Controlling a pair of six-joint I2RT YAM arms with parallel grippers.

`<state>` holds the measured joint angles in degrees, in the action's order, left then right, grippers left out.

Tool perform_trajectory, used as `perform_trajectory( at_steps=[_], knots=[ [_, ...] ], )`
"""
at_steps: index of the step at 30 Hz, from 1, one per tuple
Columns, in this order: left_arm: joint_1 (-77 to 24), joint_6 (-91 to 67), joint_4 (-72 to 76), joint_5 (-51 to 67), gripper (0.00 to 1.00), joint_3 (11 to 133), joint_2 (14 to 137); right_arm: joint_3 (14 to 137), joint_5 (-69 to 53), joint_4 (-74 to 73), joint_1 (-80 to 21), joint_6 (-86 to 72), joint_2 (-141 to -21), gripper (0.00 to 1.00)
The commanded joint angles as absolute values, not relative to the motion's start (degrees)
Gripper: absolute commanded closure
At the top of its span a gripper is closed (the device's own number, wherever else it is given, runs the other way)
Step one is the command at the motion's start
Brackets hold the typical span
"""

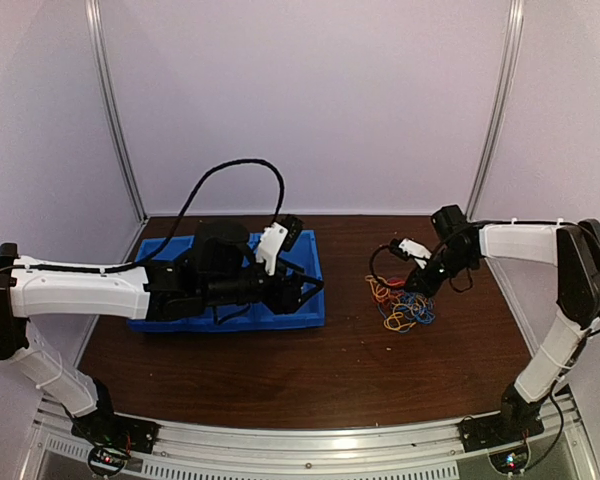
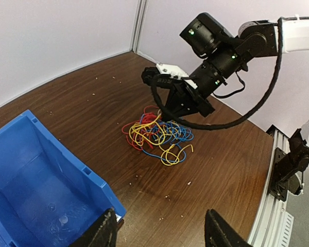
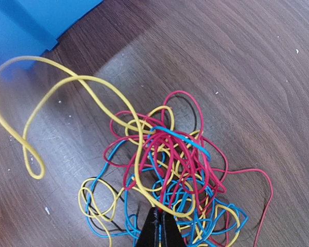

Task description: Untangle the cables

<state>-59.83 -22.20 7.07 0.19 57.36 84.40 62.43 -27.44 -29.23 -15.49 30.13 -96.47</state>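
The cables lie as one tangle of red, blue and yellow strands on the brown table, right of centre. My right gripper reaches down onto the tangle's upper edge. In the right wrist view its jaws are pressed together, with a red strand pinched at the tips, and the cables spread just beyond them. A long yellow loop arcs up towards the left. My left gripper hangs open over bare table, well short of the cables, nothing between its fingers.
A blue bin sits on the left half of the table under the left arm; its corner is beside the left finger. The aluminium rail runs along the table's near edge. Pale walls close the back and sides.
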Motion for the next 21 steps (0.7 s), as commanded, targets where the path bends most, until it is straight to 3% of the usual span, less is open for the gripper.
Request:
perform_trajectory(
  at_steps=[1,11,17,21],
  knots=[
    [-59.9,-21.0,11.5,-1.6,0.41,56.7,85.2,63.8,-31.4,-35.5,-16.9,31.9,-88.2,1.00],
    [-61.7,-15.8,26.0,3.5,0.40,57.0,90.4,67.1,-37.7,-49.6,-24.3,36.8,-72.8,1.00],
    [-65.7,-13.1,37.1,9.4,0.40,58.9,96.2,63.7,-37.6,-48.3,-26.9,36.4,-71.0,1.00],
    [-67.7,-16.4,41.8,5.4,0.40,60.1,101.9,60.3,-36.8,-46.0,-26.9,37.2,-72.9,1.00]
  ],
)
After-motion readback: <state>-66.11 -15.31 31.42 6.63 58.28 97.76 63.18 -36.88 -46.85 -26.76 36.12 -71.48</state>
